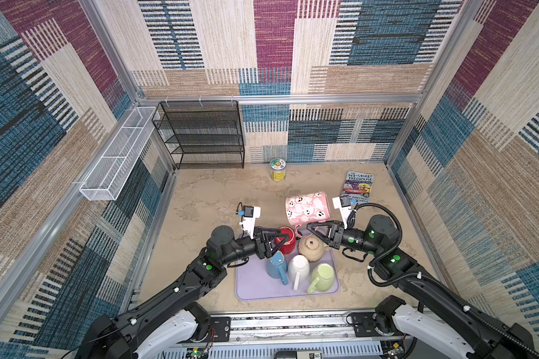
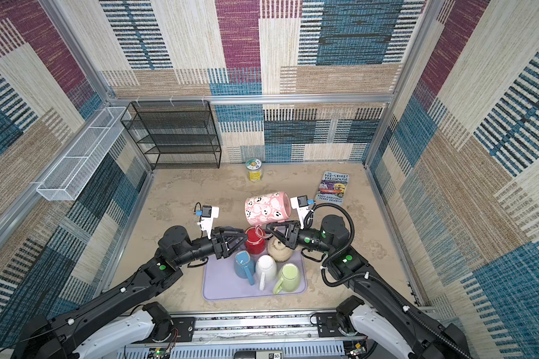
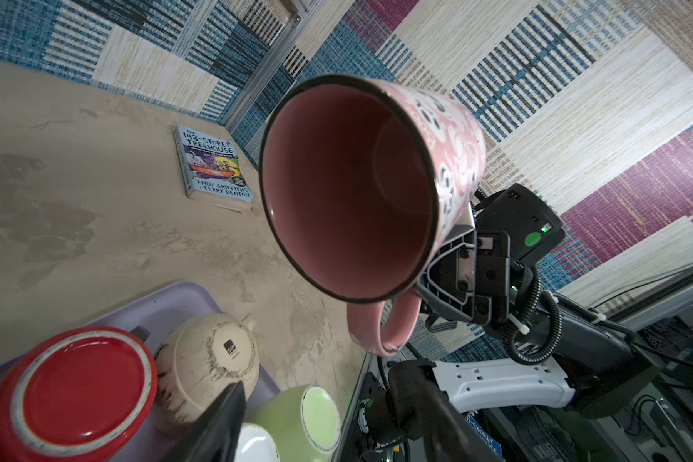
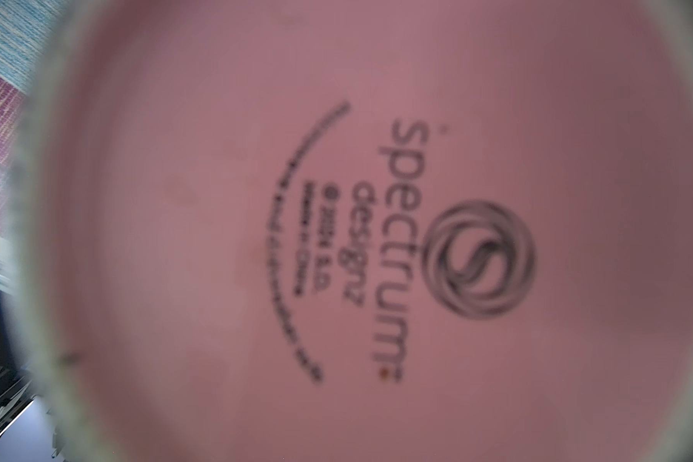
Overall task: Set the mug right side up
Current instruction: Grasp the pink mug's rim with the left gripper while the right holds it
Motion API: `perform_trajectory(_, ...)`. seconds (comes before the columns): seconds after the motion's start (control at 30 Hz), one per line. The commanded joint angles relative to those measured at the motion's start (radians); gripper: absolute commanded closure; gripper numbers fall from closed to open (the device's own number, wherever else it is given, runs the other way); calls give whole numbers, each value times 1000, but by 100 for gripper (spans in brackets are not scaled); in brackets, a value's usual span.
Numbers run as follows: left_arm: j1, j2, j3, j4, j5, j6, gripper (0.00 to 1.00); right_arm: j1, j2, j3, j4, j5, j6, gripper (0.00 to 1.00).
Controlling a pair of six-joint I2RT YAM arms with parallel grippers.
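Observation:
The mug (image 1: 307,207) (image 2: 267,207) is pink with white ghost faces. It hangs on its side in the air above the back edge of the tray. My right gripper (image 1: 308,227) (image 2: 269,227) (image 3: 429,288) is shut on the mug's handle (image 3: 381,332). The mug's mouth faces the left wrist camera, where its pink wall (image 3: 449,132) shows. Its printed base (image 4: 337,240) fills the right wrist view and hides the jaws there. My left gripper (image 1: 285,241) (image 2: 246,237) (image 3: 321,416) stands open with nothing between its fingers, just left of the mug and above the red mug.
A lilac tray (image 1: 252,289) carries upside-down mugs: red (image 1: 288,248), blue (image 1: 276,264), white (image 1: 298,269), green (image 1: 322,275), plus a beige pot (image 1: 311,248). A book (image 1: 358,186) and a yellow jar (image 1: 277,169) lie behind. A black mesh shelf (image 1: 203,133) and a white wire basket (image 1: 119,155) stand at the back left.

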Motion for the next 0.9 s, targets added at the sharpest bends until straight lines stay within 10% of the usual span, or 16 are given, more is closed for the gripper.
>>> perform_trajectory(0.0, -6, 31, 6, 148, 32, -48, 31, 0, 22, 18, 190, -70, 33, 100)
perform_trajectory(0.87, -54, 151, 52, 302, 88, -57, 60, 0, 135, -44, 439, -248, 133, 100)
